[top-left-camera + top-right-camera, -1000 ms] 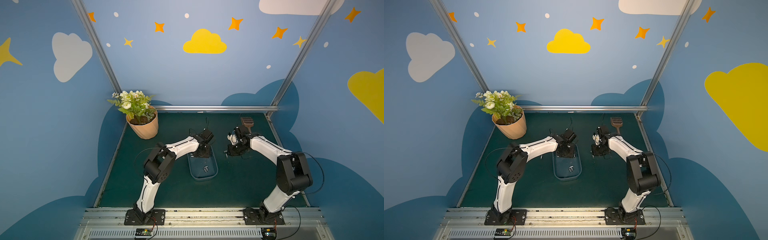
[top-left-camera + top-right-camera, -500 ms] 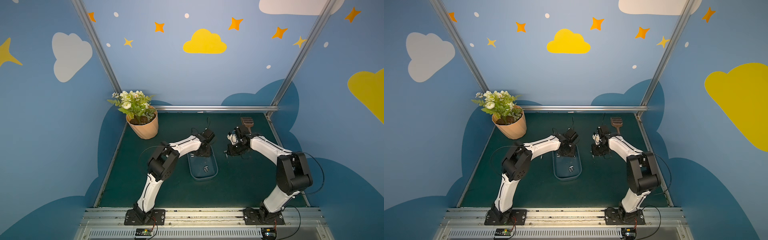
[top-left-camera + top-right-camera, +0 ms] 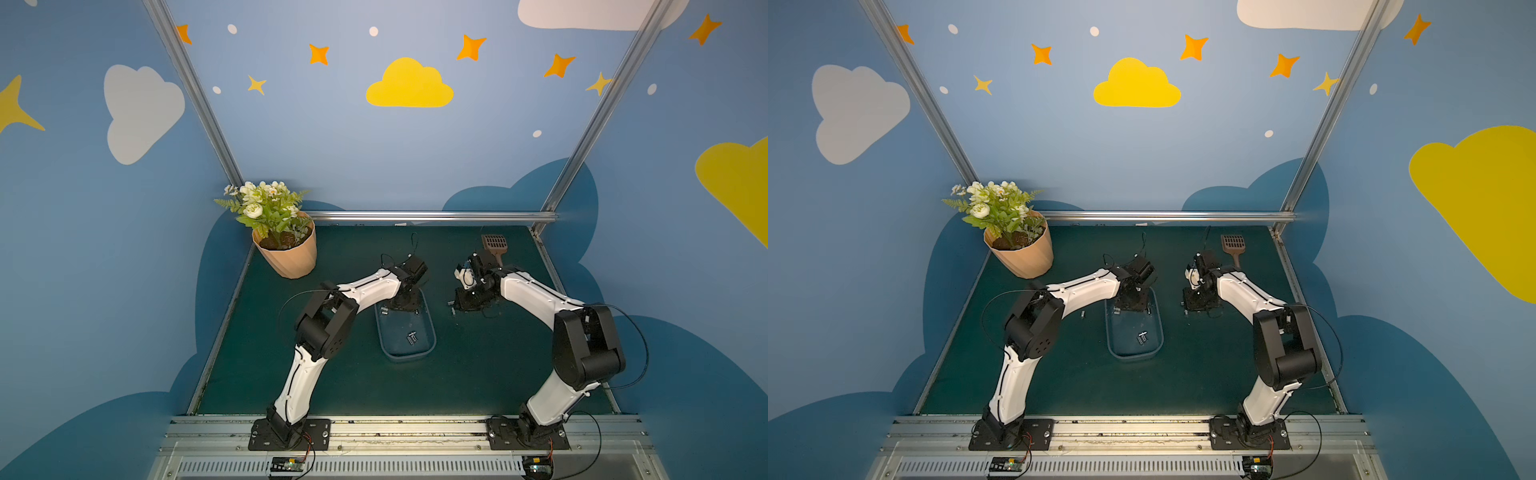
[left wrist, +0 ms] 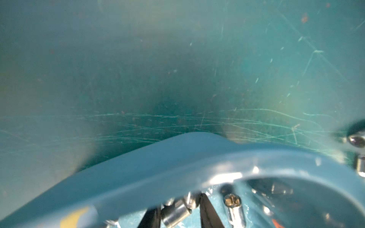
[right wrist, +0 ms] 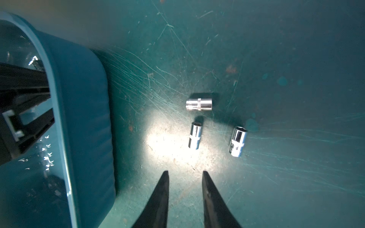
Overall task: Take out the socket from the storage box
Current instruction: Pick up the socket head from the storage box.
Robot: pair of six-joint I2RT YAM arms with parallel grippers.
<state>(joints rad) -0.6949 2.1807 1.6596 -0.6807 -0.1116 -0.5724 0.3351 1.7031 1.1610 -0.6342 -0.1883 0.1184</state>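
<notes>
Over the last second, the jaws of the left gripper [image 4: 179,201], kept inside the far end of the shallow, see-through bluish plastic storage box [image 3: 405,357], have been drawn in around a small chrome socket [image 4: 175,214]; clamping cannot be confirmed. The right gripper [image 5: 185,172] is held open, empty, above three chrome sockets [image 5: 195,138] on the dark green mat [image 5: 276,59]. Lifting is judged next.

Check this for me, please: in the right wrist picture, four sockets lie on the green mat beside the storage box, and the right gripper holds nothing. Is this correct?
Only the number is wrong. The right wrist view shows three sockets on the green mat, not four. They do lie beside the storage box, and the right gripper holds nothing.
</notes>
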